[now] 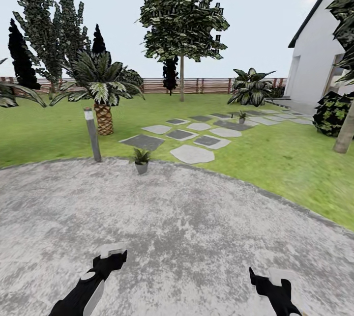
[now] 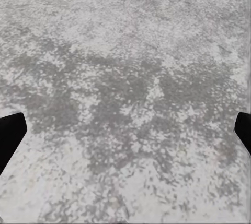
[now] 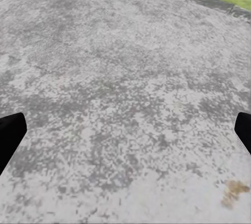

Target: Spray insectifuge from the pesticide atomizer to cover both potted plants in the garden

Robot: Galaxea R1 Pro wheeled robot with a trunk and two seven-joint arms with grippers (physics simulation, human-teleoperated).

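Both grippers [image 2: 125, 130] [image 3: 125, 130] hang spread over patio [image 1: 187, 227]; 2 potted plants [image 1: 141, 160] [image 1: 242, 117] ahead.

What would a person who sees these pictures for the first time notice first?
Probably the wide round grey patio that fills the foreground, with the left gripper and right gripper low above it, both open and empty. At the patio's far edge stands a small potted plant beside a short post. Behind them stepping stones cross the lawn toward a second potted plant.
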